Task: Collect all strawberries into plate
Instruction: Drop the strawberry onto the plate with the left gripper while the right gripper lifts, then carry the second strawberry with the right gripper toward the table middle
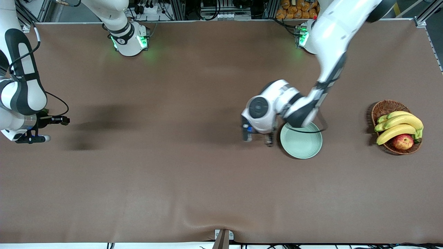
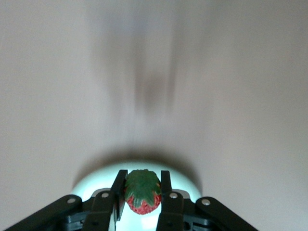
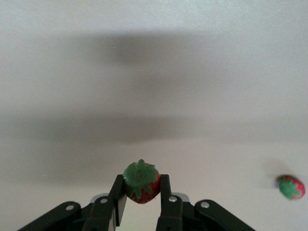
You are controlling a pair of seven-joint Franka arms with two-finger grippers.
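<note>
left claw (image 2: 142, 195) clamps strawberry (image 2: 142, 191) beside plate (image 2: 96, 180) | right claw (image 3: 142, 190) grips second strawberry (image 3: 141, 181) | third berry (image 3: 291, 187) lies beside it on bench (image 1: 173, 173) | none plated yet

Brown table (image 1: 173, 180), wrinkled along the edge nearest the front camera. Wicker basket (image 1: 383, 106) toward the left arm's end of the table, well apart from the left claw (image 1: 258, 137). Filled with yellow bananas (image 1: 399, 124), green at the stems, and a red-yellow apple (image 1: 402, 141) tucked against the basket's nearer rim, touching the bananas. Off the table, farther from the camera than the claw: orange packets (image 1: 297, 8), possibly bagged snacks.
</note>
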